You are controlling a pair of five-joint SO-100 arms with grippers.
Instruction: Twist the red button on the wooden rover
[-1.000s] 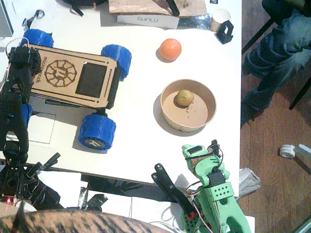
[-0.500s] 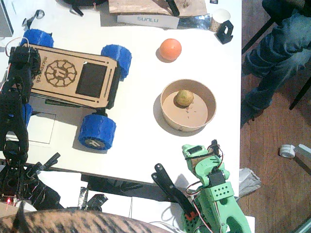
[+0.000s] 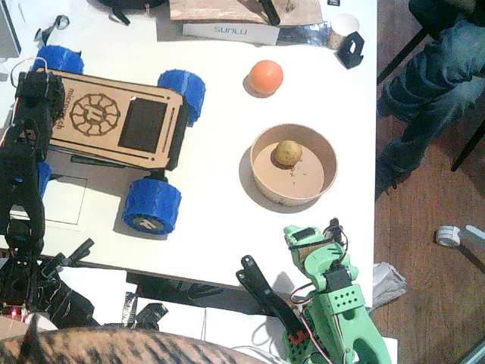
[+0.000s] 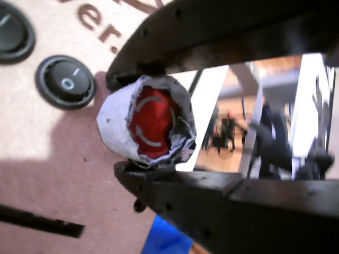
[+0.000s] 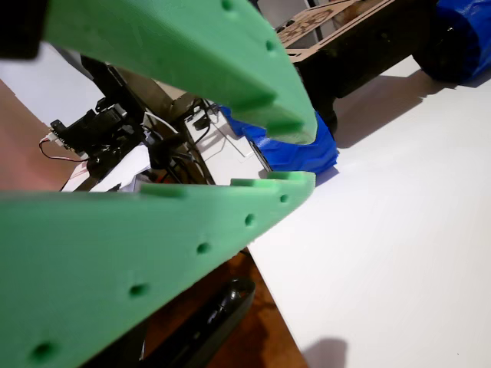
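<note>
Red button (image 4: pixel 153 124), with white curved arrows on its face and a torn pale wrapping around its rim, sits squeezed between the two black fingers (image 4: pixel 212 37) of the left gripper (image 4: pixel 145 124) in a wrist view; one finger presses it from above, the other from below. It stands on the light plywood deck of the wooden rover (image 4: pixel 58 159), close to the deck's edge. Just beside it on the deck are two black round rocker switches (image 4: pixel 65 82), with engraved lettering near them.

In another wrist view the green fingers (image 5: pixel 230 69) of the right gripper (image 5: pixel 303 157) stand slightly apart at the tips, holding nothing, over the edge of the white counter (image 5: pixel 399 230); a blue wheel (image 5: pixel 295 146) of the rover shows beyond them.

In the fixed view the green right arm (image 3: pixel 333 303) rests at the near edge of the counter (image 3: pixel 227 205), well apart from the rover. Farther in, a tan bowl (image 3: pixel 261 178) holds a small yellowish fruit (image 3: pixel 288 152). The wooden rover (image 3: pixel 114 121) lies at the left, its gear emblem and black square panel (image 3: pixel 142 125) facing up, and the black left arm (image 3: pixel 23 174) reaches along the left edge to its end, where the left gripper (image 3: pixel 38 87) sits. Beyond the bowl lies an orange fruit (image 3: pixel 266 76). A person's legs in jeans (image 3: pixel 432 83) show at the far right.
</note>
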